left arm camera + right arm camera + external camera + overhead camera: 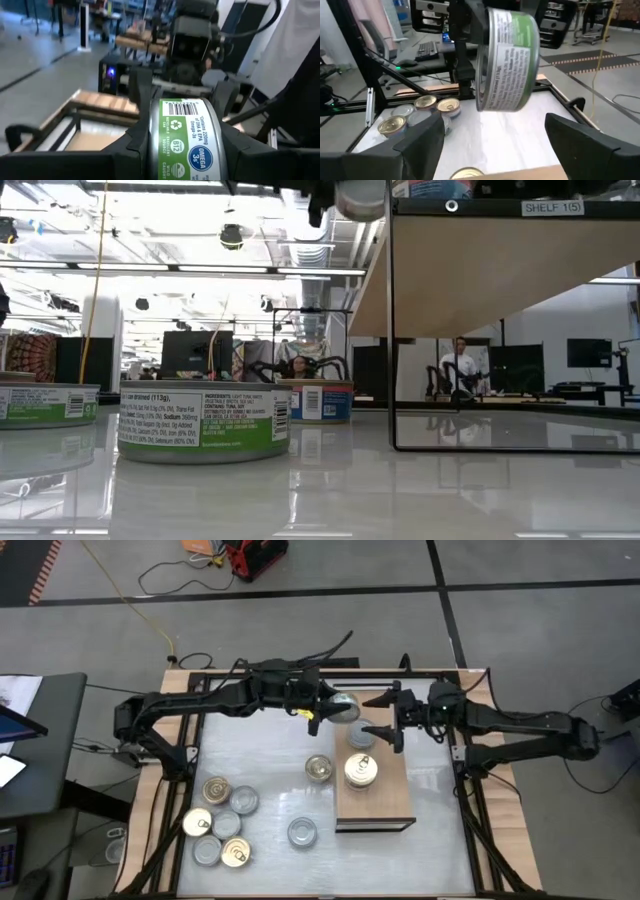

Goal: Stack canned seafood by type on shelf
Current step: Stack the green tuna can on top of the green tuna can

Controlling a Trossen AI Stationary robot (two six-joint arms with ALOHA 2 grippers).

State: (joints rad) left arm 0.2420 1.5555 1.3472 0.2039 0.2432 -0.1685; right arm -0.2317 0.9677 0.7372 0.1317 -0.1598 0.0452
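A green-labelled tin of canned seafood hangs in the air over the far end of the shelf, a light-wood board. My left gripper is shut on the tin, which also shows in the left wrist view and the right wrist view. My right gripper stands open just right of the tin, fingers pointing at it and touching nothing. On the shelf rest a gold-lidded tin and a silver-lidded tin. My left gripper pinches the tin by its two flat ends, one finger on each end, the label band showing between them. The fingers reach in level from the table's left. The tin stands on edge, its lid facing sideways, lifted clear above the shelf.
One gold-lidded tin sits on the table against the shelf's left side. Several tins cluster at the near left, and a silver one stands alone near the front. In the low view the shelf's dark frame stands raised above the tabletop.
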